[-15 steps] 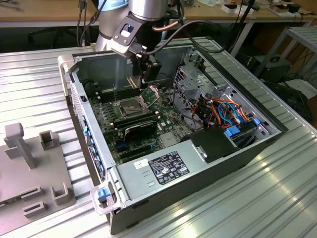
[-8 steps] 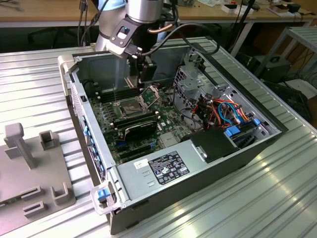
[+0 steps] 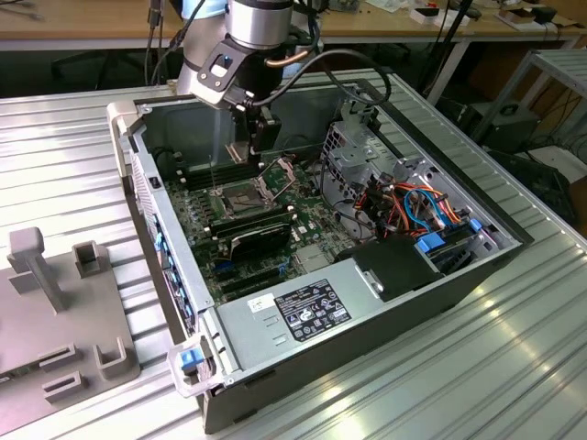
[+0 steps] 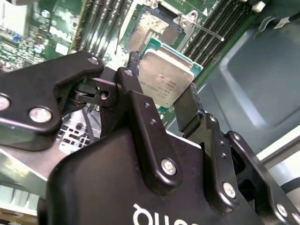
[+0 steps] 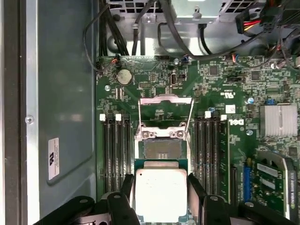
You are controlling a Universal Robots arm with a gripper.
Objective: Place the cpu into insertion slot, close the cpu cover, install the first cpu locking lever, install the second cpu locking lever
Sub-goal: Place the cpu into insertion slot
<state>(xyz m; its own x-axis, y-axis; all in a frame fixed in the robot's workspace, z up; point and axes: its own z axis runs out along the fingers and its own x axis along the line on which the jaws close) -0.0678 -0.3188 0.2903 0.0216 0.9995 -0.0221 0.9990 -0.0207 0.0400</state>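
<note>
Clamped between the two black fingers [image 5: 127,187] of the gripper [image 5: 160,183] is the cpu [image 5: 161,197]. The jaws are drawn in narrowly on two opposite edges of the chip, and its silver-grey top is turned to the camera in both wrist views.

At the exterior view's left, a grey fixture plate [image 3: 55,312] with upright blocks is laid on the ribbed metal table [image 3: 514,367]. Next to it, the open computer case [image 3: 138,174] is set with its green motherboard [image 3: 206,234] exposed. The gripper is held low over the far part of that board, close above the insertion slot [image 3: 240,195]. Just to the right of the slot, the cpu cover [image 3: 278,174] is seen raised on its hinge.

In the first wrist view, the slot is shown uncovered, with nothing seated in it. The chip is held clear of the slot and just beside it. The cover's window frame lies beyond the slot, and black memory slots [image 5: 115,145] are ranged on both sides. In the second wrist view, a thin locking lever [image 4: 206,30] is seen standing free beside the slot.

Further to the exterior view's right, the labelled power supply [image 3: 298,312] is mounted along the near wall. It is followed by a metal drive cage [image 3: 353,151] and a bundle of orange and blue cables [image 3: 417,202].
</note>
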